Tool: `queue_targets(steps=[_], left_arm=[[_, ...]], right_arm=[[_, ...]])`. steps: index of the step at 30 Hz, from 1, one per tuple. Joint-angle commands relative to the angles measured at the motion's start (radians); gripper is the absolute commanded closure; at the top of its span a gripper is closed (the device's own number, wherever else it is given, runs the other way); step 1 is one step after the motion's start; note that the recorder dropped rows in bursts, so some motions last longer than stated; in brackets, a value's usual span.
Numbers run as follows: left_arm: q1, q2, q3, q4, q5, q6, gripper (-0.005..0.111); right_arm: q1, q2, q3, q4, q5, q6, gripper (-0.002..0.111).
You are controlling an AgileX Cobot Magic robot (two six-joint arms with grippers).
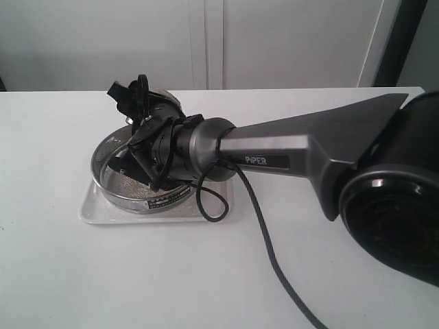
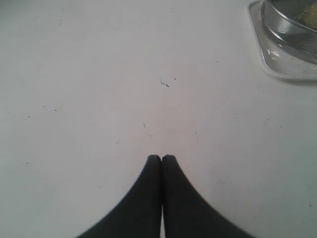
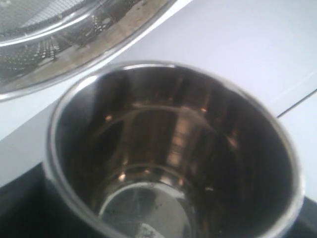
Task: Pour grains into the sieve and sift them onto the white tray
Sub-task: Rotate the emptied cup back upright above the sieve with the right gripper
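Observation:
The sieve (image 1: pixel 147 195) sits on the white tray (image 1: pixel 92 209) at the left of the table. My right gripper (image 1: pixel 137 99) reaches across and hovers over the sieve's far rim, shut on a small steel cup (image 1: pixel 164 104). In the right wrist view the cup (image 3: pixel 173 148) is tipped toward the camera and its inside is almost bare, with only a few specks on the bottom; the sieve's mesh (image 3: pixel 44 25) lies just beyond it. Yellowish grains (image 2: pixel 303 15) show inside the sieve (image 2: pixel 285 22). My left gripper (image 2: pixel 162 158) is shut and holds nothing, over bare table beside the tray (image 2: pixel 277 67).
A black cable (image 1: pixel 214 205) loops from the right arm down onto the table beside the tray and trails toward the front edge. The arm's bulky base (image 1: pixel 391 199) fills the right side. A white wall stands behind the table.

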Motion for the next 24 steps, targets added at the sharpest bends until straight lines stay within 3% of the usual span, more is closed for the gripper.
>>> queue_targets(steps=[1, 5, 15, 24], left_arm=[[0.000, -0.003, 0.010, -0.004, 0.009, -0.009, 0.107], [0.000, -0.003, 0.010, -0.004, 0.009, -0.009, 0.107], [0.000, -0.003, 0.010, -0.004, 0.009, -0.009, 0.107], [0.000, -0.003, 0.010, -0.004, 0.009, -0.009, 0.107]], right_arm=[[0.002, -0.047, -0.010, -0.020, 0.001, -0.010, 0.108], [0.002, -0.052, -0.010, -0.020, -0.072, -0.010, 0.108], [0.000, -0.049, -0.017, -0.020, -0.065, 0.040, 0.108], [0.002, -0.049, -0.017, 0.008, 0.018, 0.424, 0.108]])
